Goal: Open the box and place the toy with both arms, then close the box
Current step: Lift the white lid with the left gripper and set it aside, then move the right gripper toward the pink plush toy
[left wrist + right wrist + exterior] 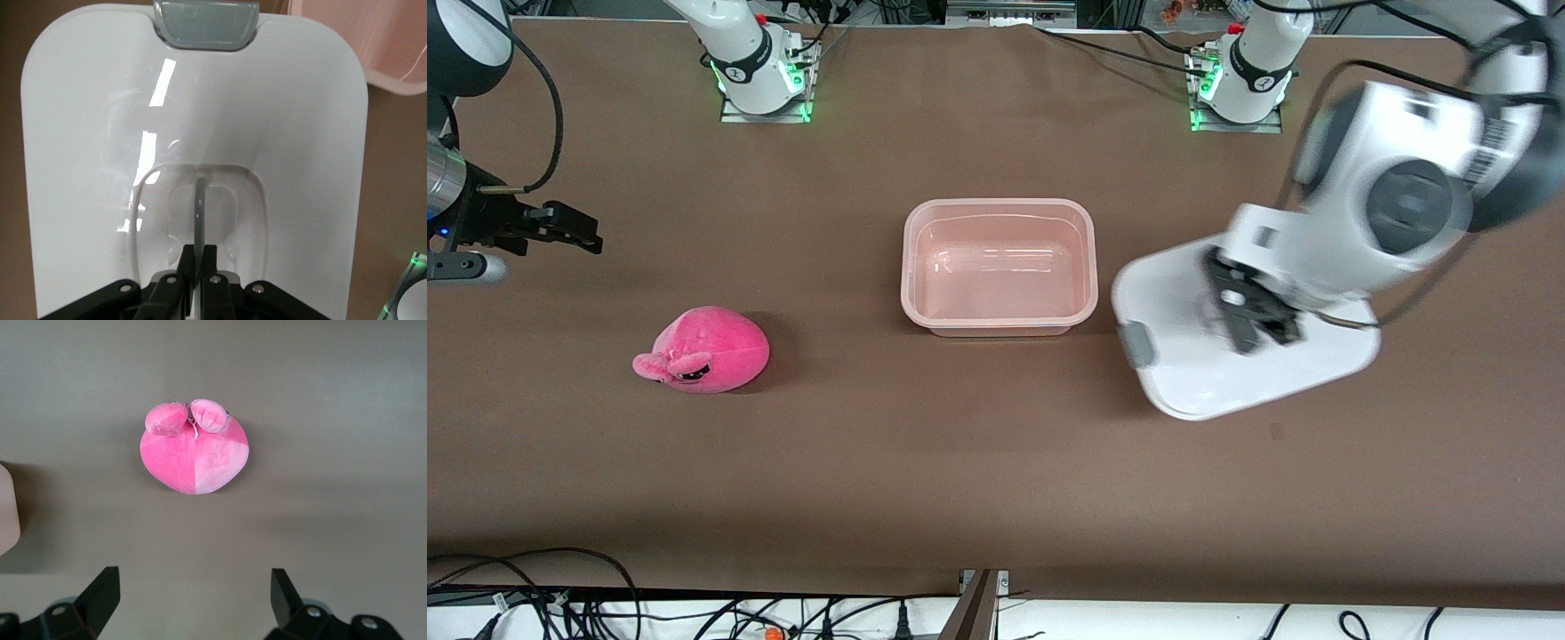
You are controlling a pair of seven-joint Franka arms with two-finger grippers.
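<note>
Lid (200, 100) handle pinch visible from front and left gripper (198, 267) cameras.

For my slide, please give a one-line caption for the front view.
Left gripper holds the white lid beside the open box; right gripper waits open above the table, toy untouched.

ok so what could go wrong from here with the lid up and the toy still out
1. The left end effector pinches only the thin centre handle of the lid, so the lid could tilt or slip.
2. The right end effector is open, off to the side of the toy; a round soft plush may roll from a poor grasp.
</note>
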